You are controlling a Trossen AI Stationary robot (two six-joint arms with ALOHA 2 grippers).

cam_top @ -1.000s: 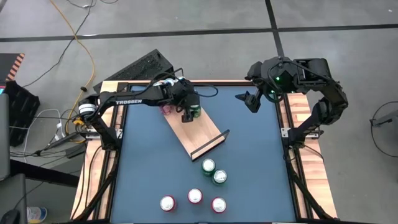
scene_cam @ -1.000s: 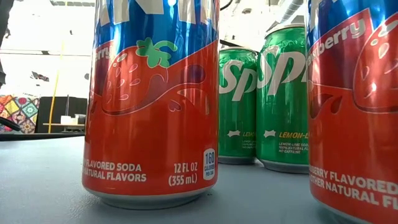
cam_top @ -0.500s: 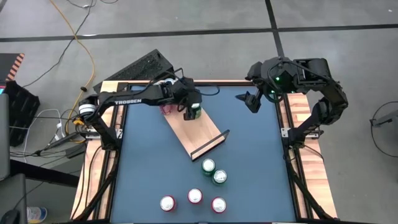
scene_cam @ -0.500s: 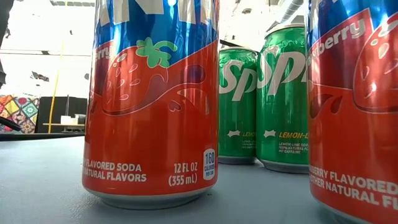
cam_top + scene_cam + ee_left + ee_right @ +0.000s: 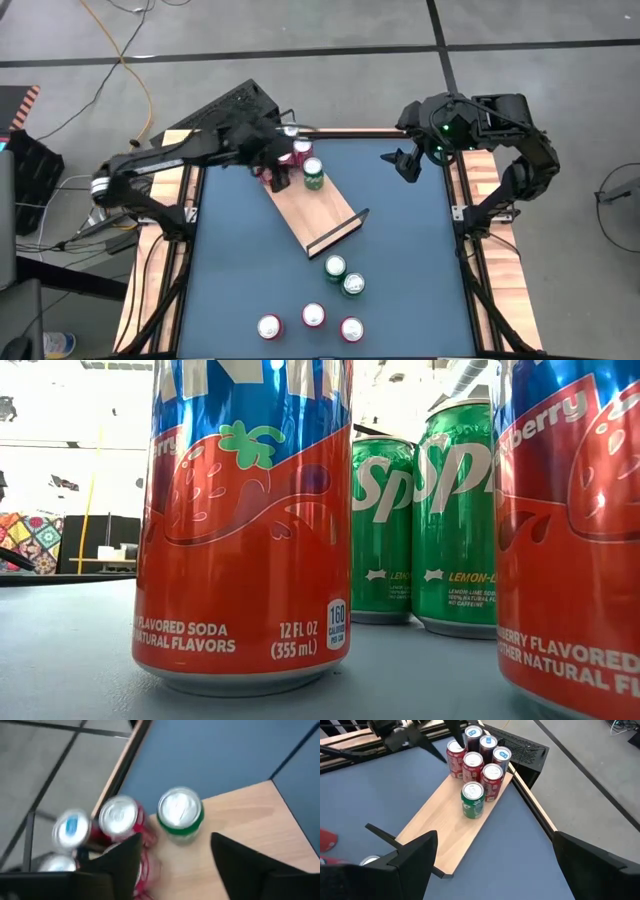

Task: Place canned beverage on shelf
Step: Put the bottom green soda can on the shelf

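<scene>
High view gives us the green can (image 5: 313, 175) upright on the shelf (image 5: 325, 215), beside a cluster of red cans (image 5: 472, 757) at its far end. Our left gripper (image 5: 277, 172) hangs just beside the green can, jaws apart and empty. Our right gripper (image 5: 403, 160) waits with jaws wide over the tabletop's (image 5: 400, 260) far right corner.

1. On the near red can (image 5: 243, 530) I read "FLAVORED SODA", "NATURAL FLAVORS", "12 FL OZ (355 mL)", "160 CALORIES".
2. The green cans (image 5: 455, 520) show "Sp" and "LEMON-L".
3. The right red can (image 5: 568, 530) reads "berry".
</scene>
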